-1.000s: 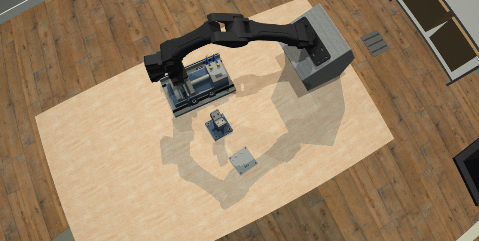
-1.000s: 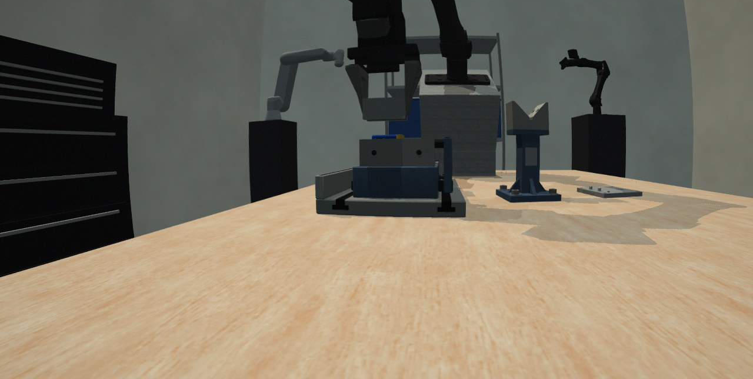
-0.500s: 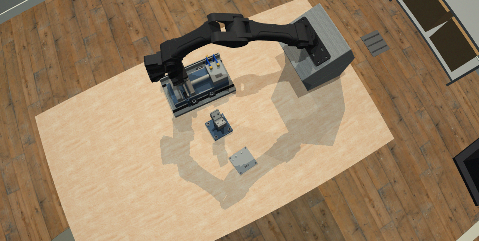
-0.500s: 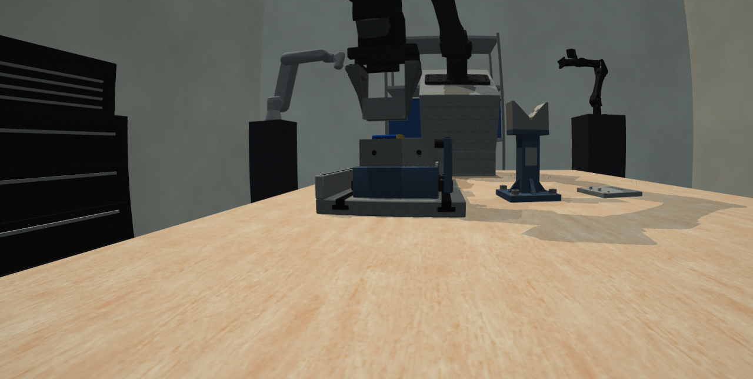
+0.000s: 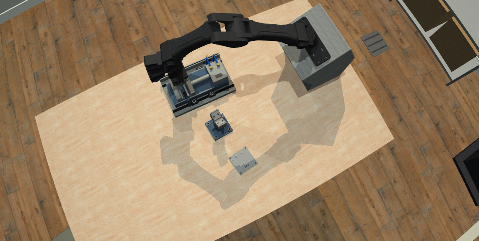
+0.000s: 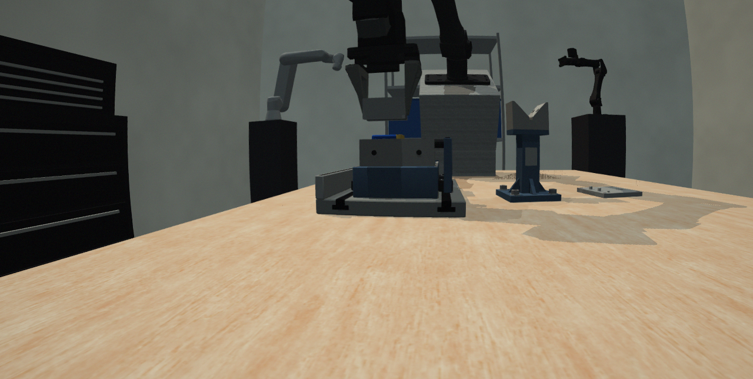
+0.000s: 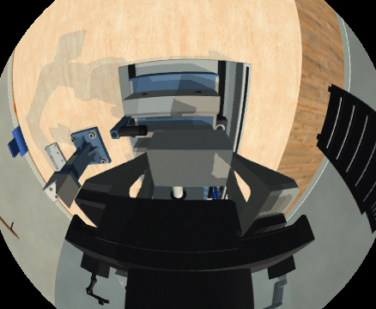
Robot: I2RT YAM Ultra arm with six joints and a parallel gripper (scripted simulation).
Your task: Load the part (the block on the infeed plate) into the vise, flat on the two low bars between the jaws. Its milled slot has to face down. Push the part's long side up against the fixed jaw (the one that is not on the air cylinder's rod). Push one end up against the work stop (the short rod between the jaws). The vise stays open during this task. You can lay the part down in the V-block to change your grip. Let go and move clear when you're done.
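Note:
My gripper is shut on the part, a plain grey block gripped across its two ends. The part hangs level above the vise, clear of it. No slot shows on the visible faces; the underside is hidden. The fixed jaw has two dark holes and stands beyond the part in the wrist view. The work stop, a black rod on a blue bracket, shows left of the part there. The part hides most of the low bars.
The V-block stands empty on its blue post beside the vise. The infeed plate lies farther out with no part on it. Blue and yellow fittings rise from the air cylinder end.

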